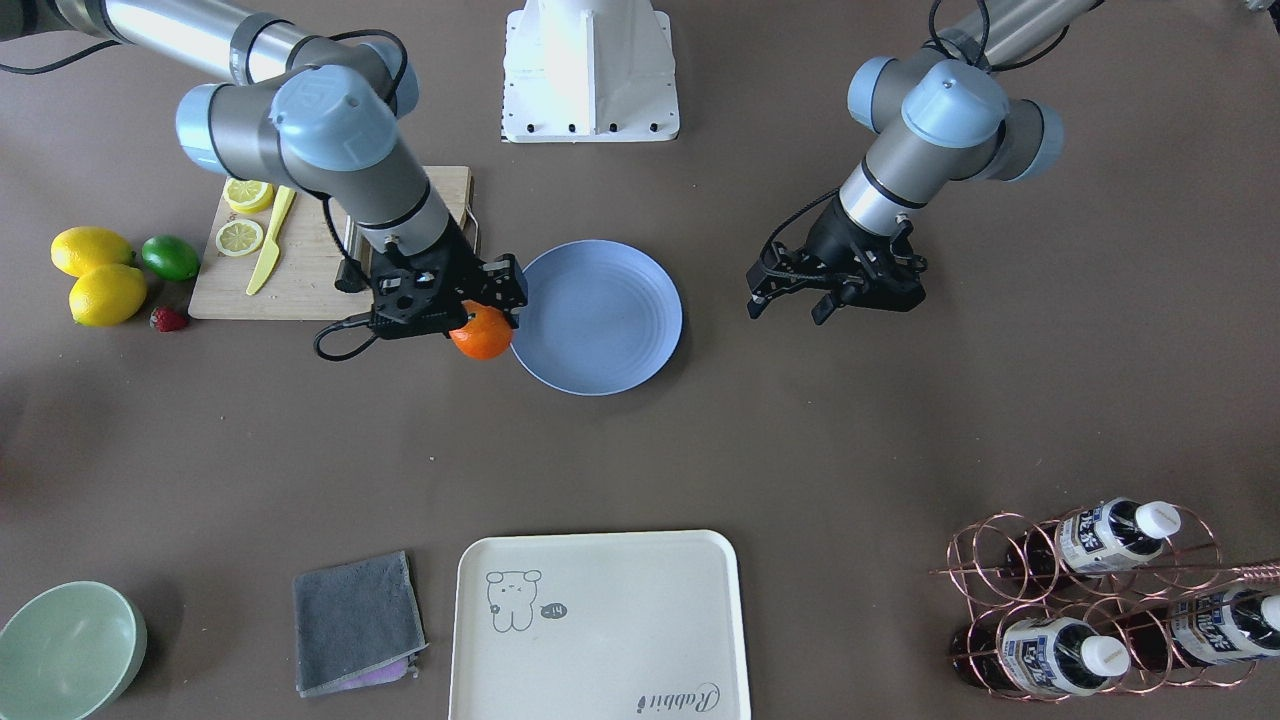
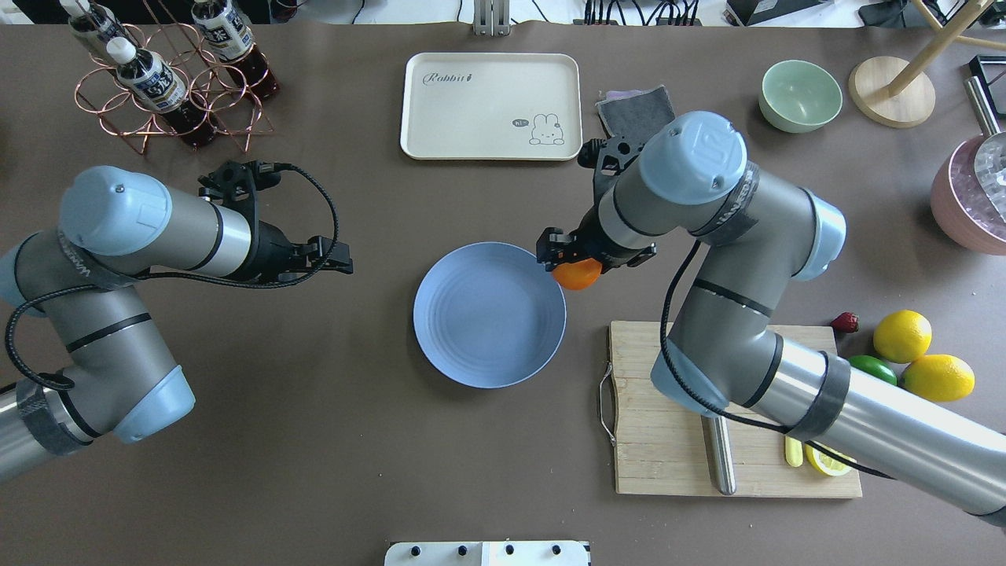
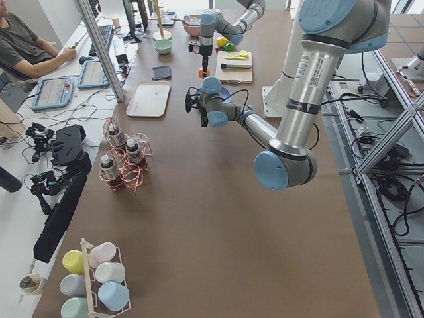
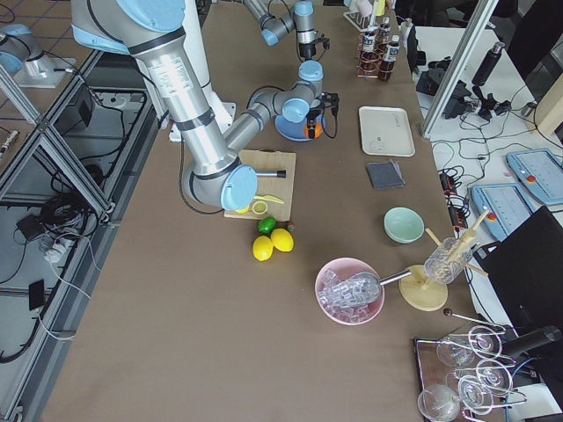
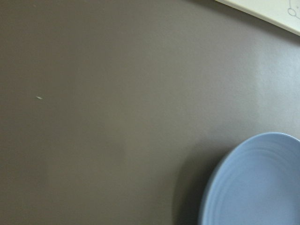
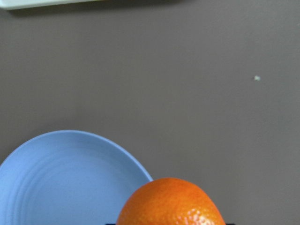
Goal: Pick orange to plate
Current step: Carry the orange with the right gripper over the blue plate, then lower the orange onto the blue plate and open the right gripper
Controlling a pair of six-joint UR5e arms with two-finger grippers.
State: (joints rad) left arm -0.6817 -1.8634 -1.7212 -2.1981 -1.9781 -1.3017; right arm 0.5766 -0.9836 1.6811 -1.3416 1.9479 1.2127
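Front view: right gripper (image 1: 478, 318) pinches orange (image 1: 481, 335) at plate (image 1: 600, 320) rim, likely mid-carry. Left gripper (image 1: 787, 312) fingers spread, idle across plate.
Overhead: orange overlaps rim.
Right wrist view: orange not yet over plate centre.

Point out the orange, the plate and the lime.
orange (image 1: 483, 342), front-facing view, its exposed lower half.
plate (image 1: 600, 320), front-facing view, bare centre.
lime (image 1: 170, 257), front-facing view, middle of its skin.

The orange (image 2: 579, 276) is just beside the plate (image 2: 489, 314), toward the cutting board (image 2: 648, 440).
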